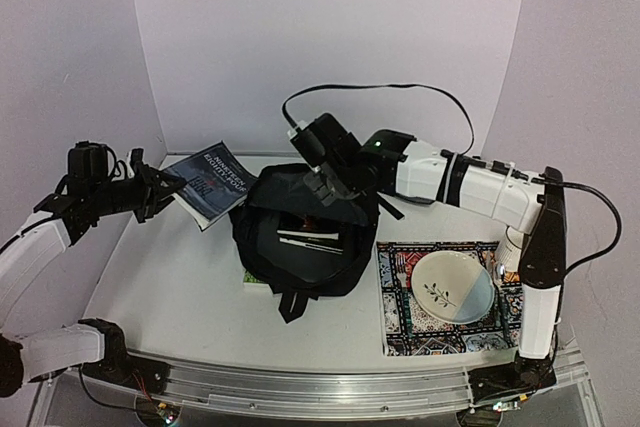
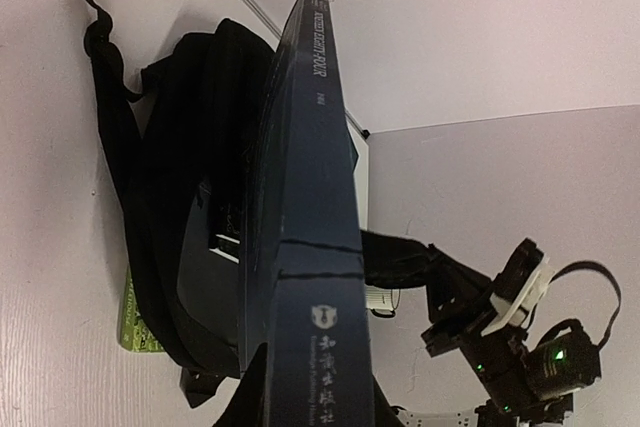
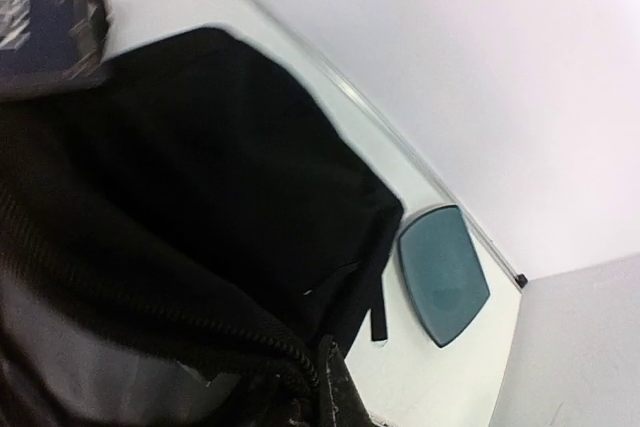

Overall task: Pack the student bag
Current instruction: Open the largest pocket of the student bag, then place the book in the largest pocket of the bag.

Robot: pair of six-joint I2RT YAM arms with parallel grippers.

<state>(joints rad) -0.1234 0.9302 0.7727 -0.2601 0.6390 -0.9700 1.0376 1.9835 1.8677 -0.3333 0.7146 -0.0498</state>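
Observation:
The student bag (image 1: 300, 247), a large black backpack, lies in the middle of the table with its mouth open. A white-edged book (image 1: 312, 238) shows inside it. My left gripper (image 1: 150, 192) is shut on a dark blue book (image 1: 212, 182) and holds it in the air left of the bag. In the left wrist view the book's spine (image 2: 312, 207) runs up from my gripper (image 2: 310, 409), with the bag (image 2: 185, 197) behind it. My right gripper (image 1: 325, 184) is shut on the bag's far rim and holds it up. The right wrist view is filled by the black fabric (image 3: 200, 167) and the zip edge (image 3: 290, 352).
A plate (image 1: 455, 282) lies on a patterned placemat (image 1: 400, 322) to the right of the bag. A green item (image 1: 256, 283) sticks out under the bag's left side. A teal dish (image 3: 445, 272) lies on the table beyond the bag. White walls enclose the table.

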